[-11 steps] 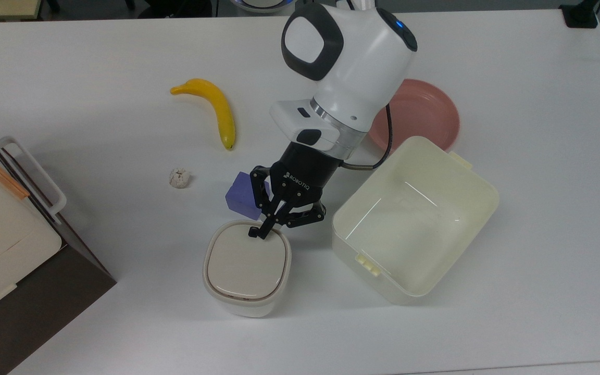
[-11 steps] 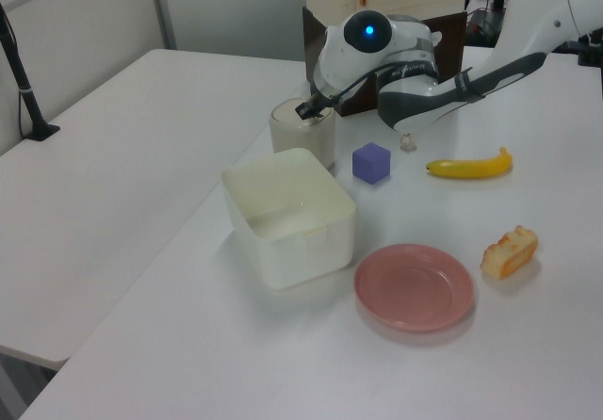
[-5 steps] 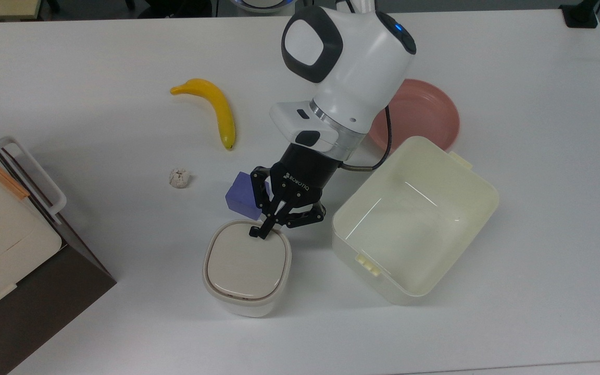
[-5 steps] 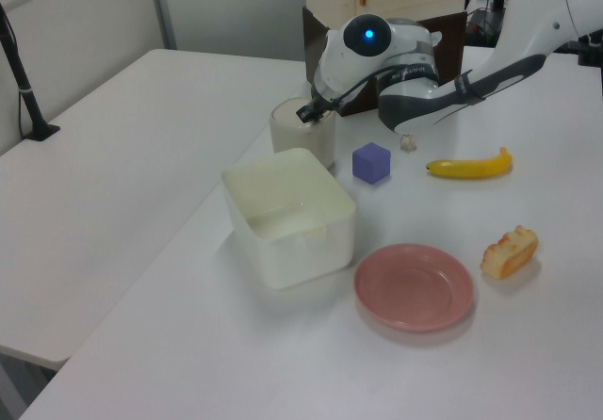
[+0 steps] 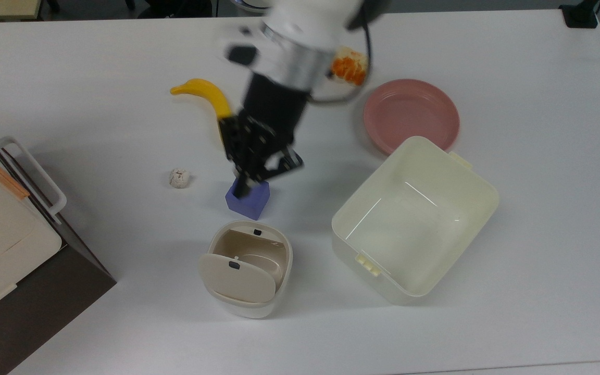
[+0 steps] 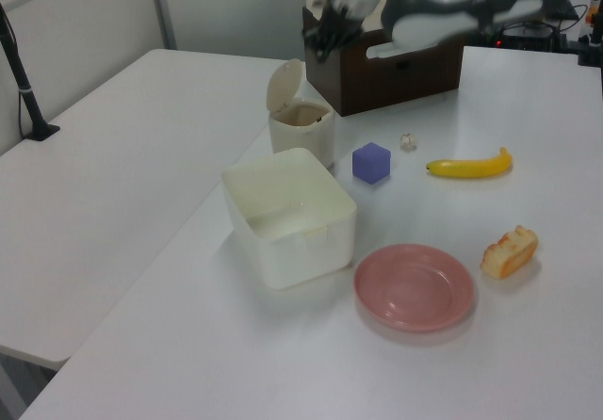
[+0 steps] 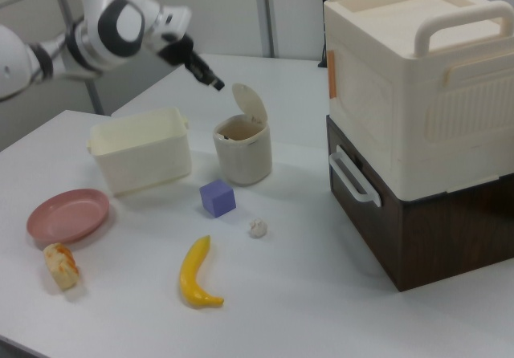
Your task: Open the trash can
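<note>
Trash can (image 7: 241, 159), a small white rounded-square bin, stands open on the white table (image 5: 539, 260), its beige hinged lid (image 7: 250, 101) tipped upright. The black two-finger gripper (image 7: 215, 83) hangs in the air above and to the right view's left of it, fingers pressed together around nothing. A purple cube (image 7: 217, 198) sits near the bin, and a pale-yellow rectangular plastic tub (image 7: 140, 164) stands just beside it.

Around one trash can (image 5: 248, 273) stand single items: one pale-yellow tub (image 5: 414, 219) beside it, one purple cube (image 5: 249, 200) just in front, one crumpled white lump (image 5: 179, 178), one banana (image 5: 207, 92), one pink plate (image 5: 411, 114), one orange-topped food piece (image 6: 509, 251), and one brown-and-cream stacked box (image 7: 418, 125).
</note>
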